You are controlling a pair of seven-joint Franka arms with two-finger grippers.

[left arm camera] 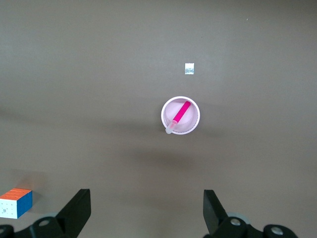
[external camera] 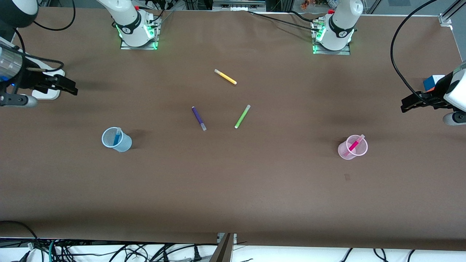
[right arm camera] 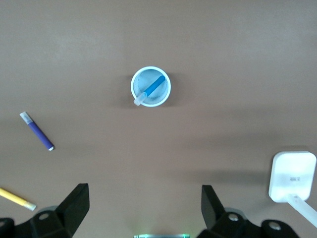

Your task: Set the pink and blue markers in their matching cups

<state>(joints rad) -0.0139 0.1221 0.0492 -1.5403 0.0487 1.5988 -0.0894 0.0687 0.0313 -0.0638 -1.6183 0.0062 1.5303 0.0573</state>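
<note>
Already upright in their cups, both task markers stand on the brown table, seen here from the right arm's end across to the left arm's. The right gripper hangs in the air over the right arm's end of the table, fingers spread wide with nothing between them, above a white block that rests on the table. Nearer the front camera, the blue cup holds the blue marker, whose long axis runs steeply up, pale cap topmost and leaning on the rim. At mid-table lie three others: the purple marker, its pale cap pointing toward the front camera; the yellow marker, farthest from the camera, lying aslant; and the green marker, also aslant, just beside the purple one. Toward the left arm's end, the pink cup holds the pink marker, tilted with its pale cap resting on the rim. The left gripper hangs over that end of the table, fingers spread apart and empty, near a colour-faced cube
</note>
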